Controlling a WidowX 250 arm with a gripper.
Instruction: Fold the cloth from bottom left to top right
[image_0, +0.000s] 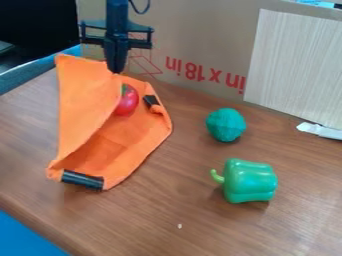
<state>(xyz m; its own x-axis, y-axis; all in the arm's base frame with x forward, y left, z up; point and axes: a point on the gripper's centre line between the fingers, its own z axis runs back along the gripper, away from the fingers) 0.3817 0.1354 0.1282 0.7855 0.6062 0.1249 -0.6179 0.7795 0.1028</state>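
So the orange cloth (83, 105) is soft, matte fabric with a few wrinkles, sitting on the left half of the wooden table (153, 215). Its left side stands up as a tall, fairly smooth flap, leaning over the rest, which makes a kind of open pocket. The black gripper (116, 70) is up at the top of the cloth, fingers pressed together and pinching the flap's upper corner.

Inside the pocket there's a shiny, round red toy vegetable (127, 100) with a bit of green on top, partly tucked behind the flap. A ribbed black cylinder (83, 179) sits at the cloth's bottom edge, and a smaller black piece (151, 100) is by the right edge.

Over to the right you've got a teal ball (226, 125) with a bumpy surface, and nearer the camera a glossy, blocky green pepper (250, 181), lying on its side with its curled stem pointing left.

Edges: a cardboard box (190, 30) stands right behind the gripper, with a pale streaky panel (294, 65) beside it on the right, so the back is walled in. There's a decent stretch of bare wood between the cloth and the pepper, and the table's front left edge runs near the cloth's bottom corner.
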